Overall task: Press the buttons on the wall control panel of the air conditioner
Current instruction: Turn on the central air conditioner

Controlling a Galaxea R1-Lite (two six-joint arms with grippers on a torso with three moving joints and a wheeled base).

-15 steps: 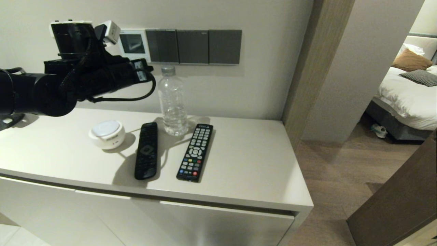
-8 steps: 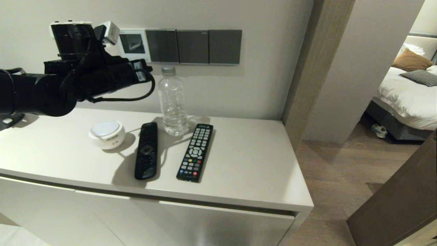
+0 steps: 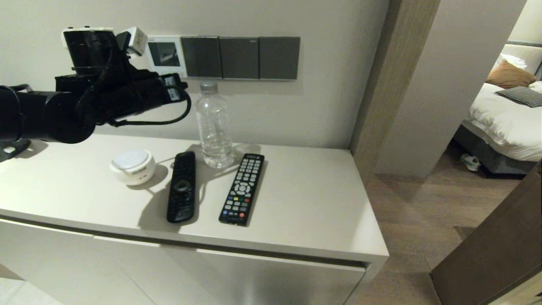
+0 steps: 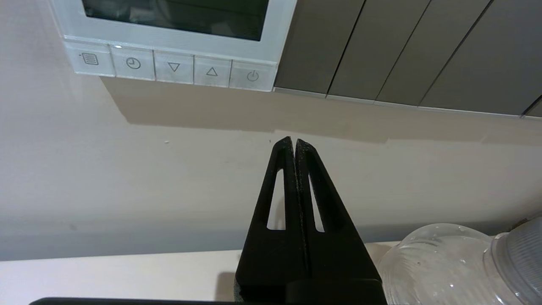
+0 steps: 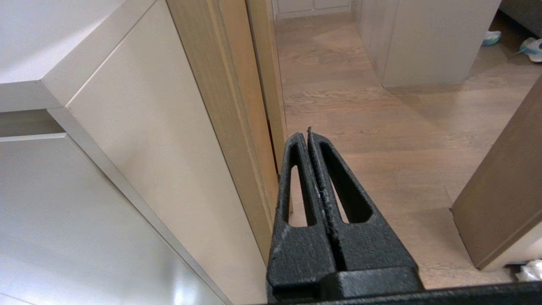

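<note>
The white wall control panel (image 3: 165, 54) with a dark screen hangs on the wall left of the switch plates. In the left wrist view its frame (image 4: 279, 29) shows, with the row of pale buttons (image 4: 173, 67) under the screen. My left gripper (image 4: 295, 142) is shut and empty. It points at the bare wall just below the power button at the row's end, apart from the buttons. In the head view the left gripper (image 3: 180, 87) hovers under the panel. My right gripper (image 5: 308, 134) is shut and empty, parked low beside the cabinet, outside the head view.
Three dark grey switch plates (image 3: 240, 58) sit right of the panel. A clear water bottle (image 3: 214, 127) stands below them, close to my left gripper. Two black remotes (image 3: 182, 186) (image 3: 242, 188) and a round white device (image 3: 133, 166) lie on the cabinet top (image 3: 317, 203).
My left arm has drifted very slightly to the left along the wall. Nothing else has moved.
</note>
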